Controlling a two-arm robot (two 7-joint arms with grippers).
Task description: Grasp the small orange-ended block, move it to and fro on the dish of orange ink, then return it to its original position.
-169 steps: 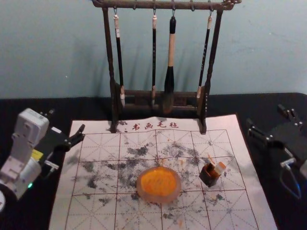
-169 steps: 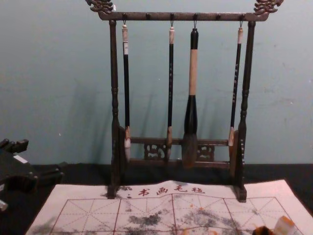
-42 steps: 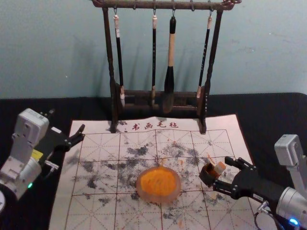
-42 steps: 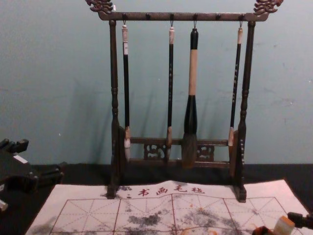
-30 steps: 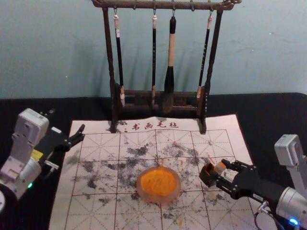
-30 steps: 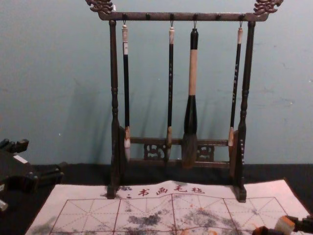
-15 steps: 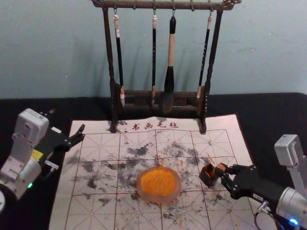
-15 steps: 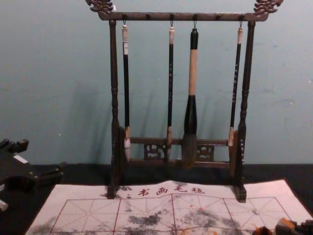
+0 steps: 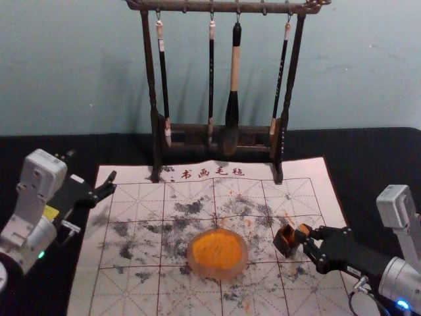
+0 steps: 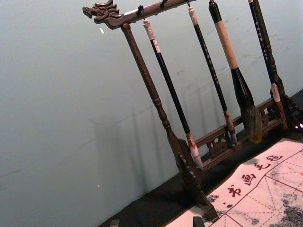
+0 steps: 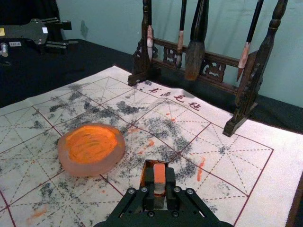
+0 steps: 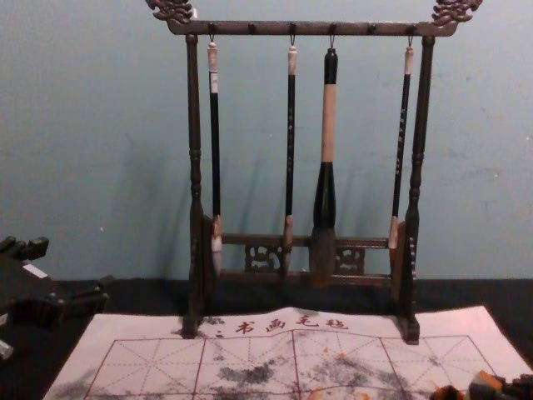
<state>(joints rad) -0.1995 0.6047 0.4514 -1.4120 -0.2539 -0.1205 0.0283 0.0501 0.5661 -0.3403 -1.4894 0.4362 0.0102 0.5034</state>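
My right gripper [image 9: 312,237] is at the right of the mat, shut on the small orange-ended block [image 9: 302,232], which leans at a small dark box [image 9: 286,241]. In the right wrist view the block [image 11: 159,178] stands between the fingertips of my right gripper [image 11: 160,182], its orange end facing up, with the box [image 11: 148,166] just beyond. The dish of orange ink [image 9: 218,253] rests on the mat, left of the box. Parked at the left edge, my left gripper [image 9: 105,184] stands open; its fingertips [image 10: 198,221] peek in at the bottom of its wrist view.
A dark wooden rack [image 9: 156,145] with several hanging brushes [image 9: 233,85] stands at the mat's far edge. The white gridded mat [image 9: 131,289], stained grey and orange, lies on a black-covered table [image 9: 368,148].
My right gripper came in from the right edge to the block, and its fingers, apart around it earlier, have shut on it. The left arm and the dish have not moved.
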